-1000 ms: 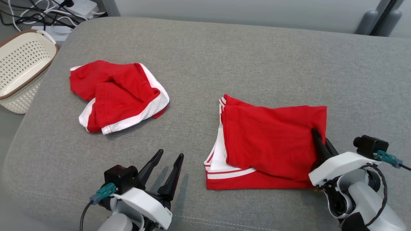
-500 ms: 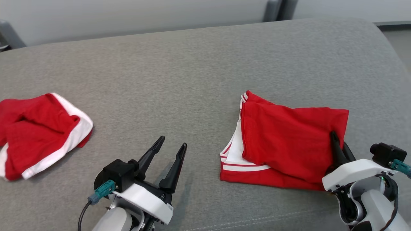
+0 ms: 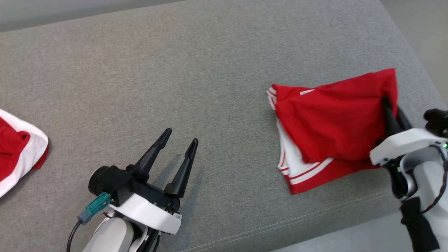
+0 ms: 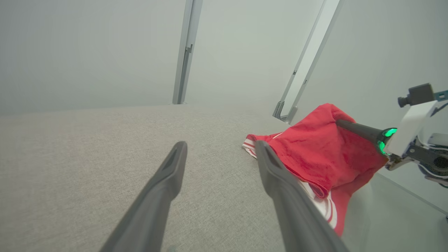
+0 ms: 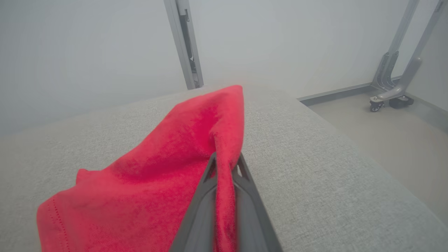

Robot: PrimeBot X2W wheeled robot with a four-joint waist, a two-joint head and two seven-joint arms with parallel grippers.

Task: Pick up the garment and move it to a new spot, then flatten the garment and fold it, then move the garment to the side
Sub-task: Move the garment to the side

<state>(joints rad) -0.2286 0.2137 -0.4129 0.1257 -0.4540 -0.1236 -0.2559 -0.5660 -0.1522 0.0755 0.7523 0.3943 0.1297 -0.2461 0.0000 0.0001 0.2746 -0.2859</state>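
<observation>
**Right corner of garment pinched and raised above the cushion**

Landmark: grey cushion [image 3: 175, 70].

- The folded garment [image 3: 336, 119], red with white striped trim, lies near the cushion's right end, close to its front edge.
- Most of the fabric rests on the cushion. The trimmed edges point toward the cushion's front and middle.
- The right gripper [image 3: 391, 108] is over the cushion's right end. Its fingers are closed tight on the garment's right rear corner, with a ridge of red cloth standing up between them.
- That corner is lifted clear of the cushion. The cloth slopes down from it toward the cushion's middle, where it lies in loose folds.
- The left gripper [image 3: 182, 135] hovers low over the front-middle of the cushion. Its fingers are spread wide with nothing between them, and bare grey fabric shows in the gap.
- The left gripper is well apart from the folded garment.
- A second garment [image 3: 17, 150], red with a white band and crumpled, lies farther toward the cushion's left end, well apart from both grippers.
</observation>
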